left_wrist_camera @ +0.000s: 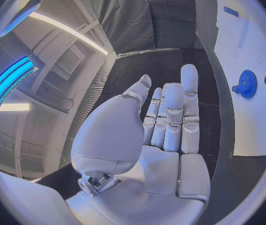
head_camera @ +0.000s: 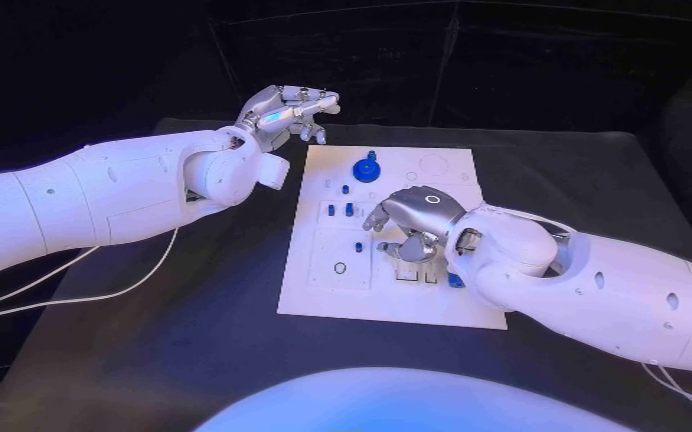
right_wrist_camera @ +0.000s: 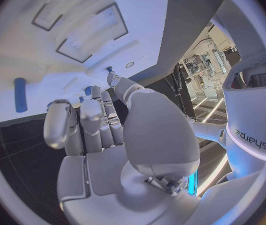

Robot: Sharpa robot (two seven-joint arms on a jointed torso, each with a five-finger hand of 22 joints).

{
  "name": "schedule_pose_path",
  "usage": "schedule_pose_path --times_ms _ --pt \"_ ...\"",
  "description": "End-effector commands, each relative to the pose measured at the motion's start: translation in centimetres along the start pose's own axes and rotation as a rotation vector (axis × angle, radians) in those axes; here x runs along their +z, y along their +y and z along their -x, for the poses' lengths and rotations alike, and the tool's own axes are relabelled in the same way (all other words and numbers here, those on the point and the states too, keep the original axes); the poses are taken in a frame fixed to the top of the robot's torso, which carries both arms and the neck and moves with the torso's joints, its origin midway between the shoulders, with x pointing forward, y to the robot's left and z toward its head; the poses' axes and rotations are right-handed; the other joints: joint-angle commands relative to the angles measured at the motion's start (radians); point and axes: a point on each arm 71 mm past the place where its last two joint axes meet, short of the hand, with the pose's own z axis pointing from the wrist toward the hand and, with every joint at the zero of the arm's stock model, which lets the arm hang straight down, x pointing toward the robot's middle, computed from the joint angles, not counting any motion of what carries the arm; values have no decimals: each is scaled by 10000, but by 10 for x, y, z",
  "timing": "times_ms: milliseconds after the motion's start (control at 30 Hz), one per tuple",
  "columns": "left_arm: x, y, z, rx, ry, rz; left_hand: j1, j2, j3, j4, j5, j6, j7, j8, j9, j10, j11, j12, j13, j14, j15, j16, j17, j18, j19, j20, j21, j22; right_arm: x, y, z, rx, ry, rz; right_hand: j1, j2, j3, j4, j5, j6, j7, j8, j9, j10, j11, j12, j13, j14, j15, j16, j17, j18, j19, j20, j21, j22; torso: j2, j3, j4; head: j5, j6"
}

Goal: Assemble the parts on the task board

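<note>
Head view: we see the task board (head_camera: 320, 282) lying centre frame on the black bench (head_camera: 173, 352), its long axis running from the lower edge toward the top. A blue gear (head_camera: 366, 167) stands near its upper end; small blue parts (head_camera: 346, 210) dot the left middle.

The right hand (head_camera: 410, 222) hangs over the board's middle-right, fingers curled downward and holding nothing we can make out. One blue piece (head_camera: 456, 279) lies just below it, at the wrist.

The left hand (head_camera: 289, 112) is raised off the board's upper-left corner, fingers extended and empty in its wrist view.

We judge the right hand nearer to the loose parts; those in the left middle lie to its left.
</note>
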Motion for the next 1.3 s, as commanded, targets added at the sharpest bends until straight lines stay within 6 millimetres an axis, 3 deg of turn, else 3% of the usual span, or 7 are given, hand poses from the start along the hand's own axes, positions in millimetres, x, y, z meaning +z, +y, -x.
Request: schedule_pose_path --times_ms 33,233,333,433,533,1067,1300 --pt "0 -1 -2 -55 174 -32 68 -3 8 -44 26 -56 7 51 -16 -85 -11 60 -9 -95 5 -57 -13 54 -11 -25 -33 -12 -8 -9 13 206 -584 -277 -29 -87 -62 7 35 -45 -9 -52 1 -53 -17 -9 8 -62 -3 -33 -20 164 -56 -9 -39 -14 15 -3 16 -89 83" --pt "0 -1 -1 -73 201 -12 68 -3 8 -44 26 -56 7 51 -16 -85 -11 60 -9 -95 5 -57 -13 54 -11 -25 -33 -12 -27 -35 31 6 -326 -1290 -157 -129 -252 72 -24 -34 -38 -17 30 -52 -37 51 23 -54 -16 -51 -28 165 -50 -23 -58 -28 7 -6 -3 -183 190" --pt "-1 -1 -1 -81 217 -10 78 -4 6 -53 26 -64 8 53 -16 -95 -10 63 -10 -100 7 -59 -20 53 -12 -24 -39 -17 -34 -48 36 -178 -31 -1918 -279 -152 -800 211 -92 -435 -224 -30 13 -458 5 -4 6 -241 3 -526 -785 287 -432 -8 -461 -578 10 -4 2 -226 225" --pt "0 -1 -2 -99 257 -6 78 -4 6 -53 26 -64 8 53 -16 -95 -10 63 -10 -100 7 -59 -20 53 -12 -24 -39 -17 -38 -58 39 -342 194 -2373 -121 -49 -1303 281 -100 -537 -249 -17 35 -634 14 117 12 -236 25 -698 -980 318 -496 -2 -604 -735 18 -7 22 -259 269" --pt "0 -1 -3 -108 279 -1 78 -4 6 -53 26 -64 8 53 -16 -95 -10 63 -10 -100 7 -59 -20 53 -12 -24 -39 -17 -38 -63 39 -428 296 -2540 -92 -28 -1401 303 -99 -534 -258 -13 38 -683 20 135 6 -234 20 -725 -1009 319 -504 3 -628 -761 25 8 27 -266 284" --pt "0 -1 -3 -127 320 20 78 -4 6 -53 26 -64 8 53 -16 -95 -10 63 -10 -100 7 -59 -20 53 -12 -24 -39 -17 -27 -71 36 -591 668 -2640 310 373 -1672 341 -86 -156 -232 53 76 -564 -26 522 14 -182 -21 -832 -1081 325 -466 -29 -706 -831 20 -1 23 -245 277" --pt "0 -1 -4 -129 329 22 93 7 8 -61 27 -66 9 60 -14 -102 -8 71 -12 -105 9 -58 -23 53 -11 -23 -46 -23 -20 -70 33 -618 874 -2542 364 646 -1441 438 -108 452 -108 184 120 -66 -118 767 -1 -80 -104 -705 -826 283 -301 -92 -596 -669 13 4 24 -259 274"
